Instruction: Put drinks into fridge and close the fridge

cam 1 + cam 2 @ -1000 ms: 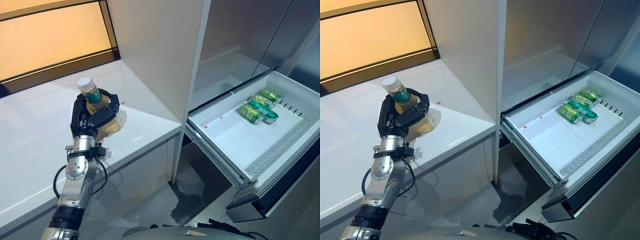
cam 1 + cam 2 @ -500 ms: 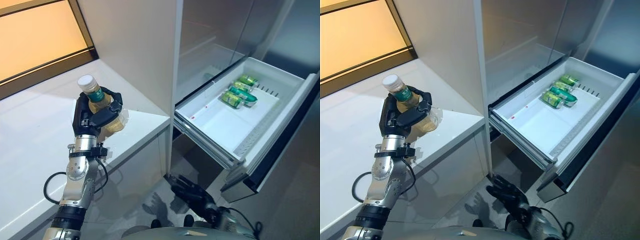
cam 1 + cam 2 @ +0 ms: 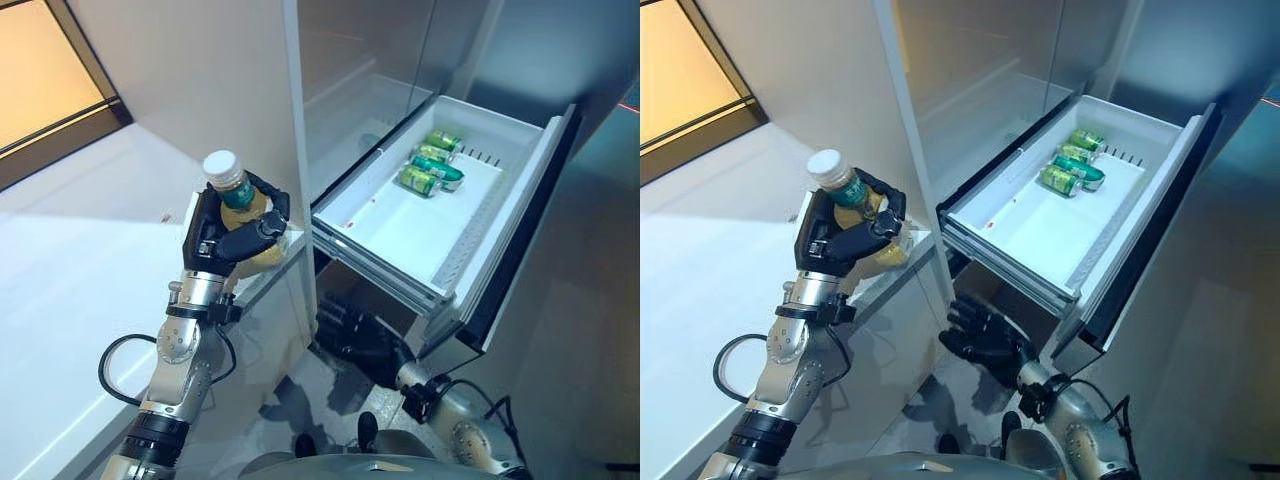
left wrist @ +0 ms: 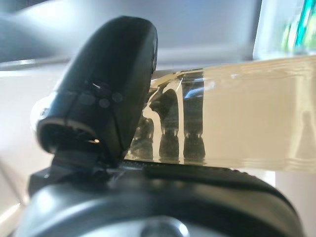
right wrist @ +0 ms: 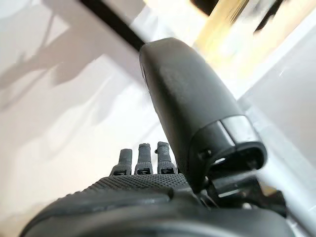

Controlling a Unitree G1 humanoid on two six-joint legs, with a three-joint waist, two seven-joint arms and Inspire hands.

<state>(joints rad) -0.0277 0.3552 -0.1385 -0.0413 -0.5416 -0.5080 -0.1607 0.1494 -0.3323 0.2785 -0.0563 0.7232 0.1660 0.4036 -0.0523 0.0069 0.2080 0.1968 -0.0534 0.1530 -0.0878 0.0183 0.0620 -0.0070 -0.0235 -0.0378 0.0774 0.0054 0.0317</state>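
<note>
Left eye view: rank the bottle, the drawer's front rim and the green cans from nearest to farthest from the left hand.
1. Bottle: gripped in the left hand.
2. Drawer's front rim: to the hand's right.
3. Green cans: at the drawer's far end.

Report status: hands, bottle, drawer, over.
Left robot hand shut on bottle, upright. Right robot hand open, low. Fridge drawer open, cans inside. Path unobstructed.

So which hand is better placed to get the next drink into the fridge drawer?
Probably the left hand: it already grips the bottle, beside the open drawer. The right hand hangs open and empty below the drawer.
</note>
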